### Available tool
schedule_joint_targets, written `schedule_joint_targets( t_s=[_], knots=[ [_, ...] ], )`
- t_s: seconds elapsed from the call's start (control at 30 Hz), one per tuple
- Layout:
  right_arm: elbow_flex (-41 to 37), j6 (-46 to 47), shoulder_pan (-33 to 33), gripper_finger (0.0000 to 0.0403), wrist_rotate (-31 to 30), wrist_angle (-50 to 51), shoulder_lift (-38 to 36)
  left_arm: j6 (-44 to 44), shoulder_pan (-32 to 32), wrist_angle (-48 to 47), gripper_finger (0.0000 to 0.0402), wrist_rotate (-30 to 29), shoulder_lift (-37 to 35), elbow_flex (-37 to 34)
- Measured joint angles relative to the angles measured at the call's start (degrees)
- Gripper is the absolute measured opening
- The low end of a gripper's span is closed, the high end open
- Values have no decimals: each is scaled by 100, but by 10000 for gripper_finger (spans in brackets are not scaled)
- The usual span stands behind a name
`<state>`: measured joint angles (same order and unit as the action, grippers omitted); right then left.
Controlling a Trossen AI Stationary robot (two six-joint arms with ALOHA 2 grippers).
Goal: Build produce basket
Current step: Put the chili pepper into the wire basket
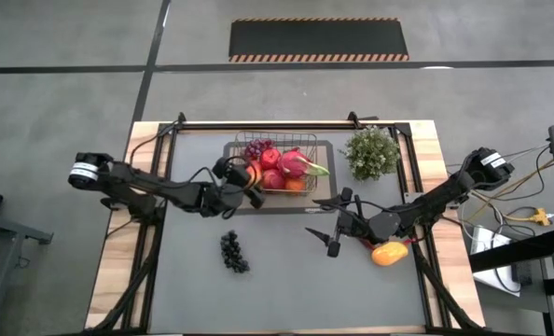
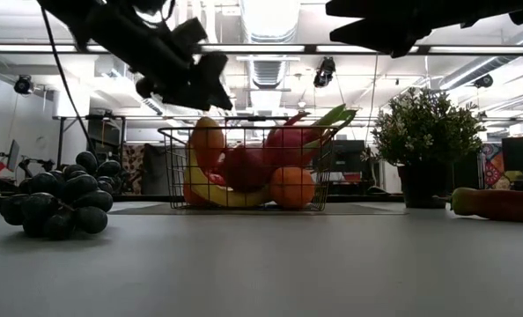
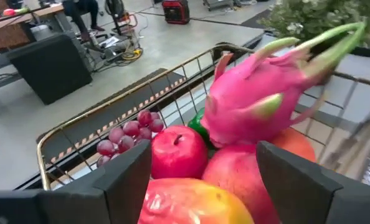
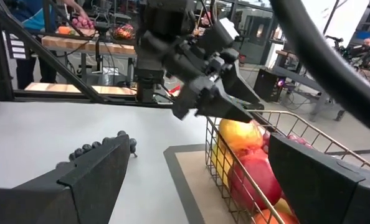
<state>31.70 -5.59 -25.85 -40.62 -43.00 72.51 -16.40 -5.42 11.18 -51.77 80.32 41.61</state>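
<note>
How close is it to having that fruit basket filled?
Mostly filled: the basket holds a dragon fruit, apples and grapes. The left gripper is open over a mango at the basket's edge. Dark grapes and another mango wait on the table; the right gripper hovers open.

1. The basket (image 2: 248,172) stands at the frame's centre, holding a banana (image 2: 210,195), an orange (image 2: 292,187) and a pink dragon fruit (image 2: 292,141).
2. Dark grapes (image 2: 61,195) lie at the left.
3. A leafy plant (image 2: 424,132) stands right of centre.
4. The left gripper (image 2: 187,84) hangs at the upper left.
</note>
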Motion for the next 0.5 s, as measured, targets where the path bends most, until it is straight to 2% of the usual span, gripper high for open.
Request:
schedule_joint_targets(
  t_s=[0.17, 0.33, 0.5],
  knots=[
    [0, -217, 0, 363, 0, 13, 0, -142, -297, -110, 269, 171, -390, -1],
    [1, -432, 2, 363, -2, 17, -4, -285, -837, -41, 270, 831, -678, 1],
    [171, -247, 0, 363, 98, 257, -22, -34, -1495, 383, 270, 852, -714, 1]
  ],
)
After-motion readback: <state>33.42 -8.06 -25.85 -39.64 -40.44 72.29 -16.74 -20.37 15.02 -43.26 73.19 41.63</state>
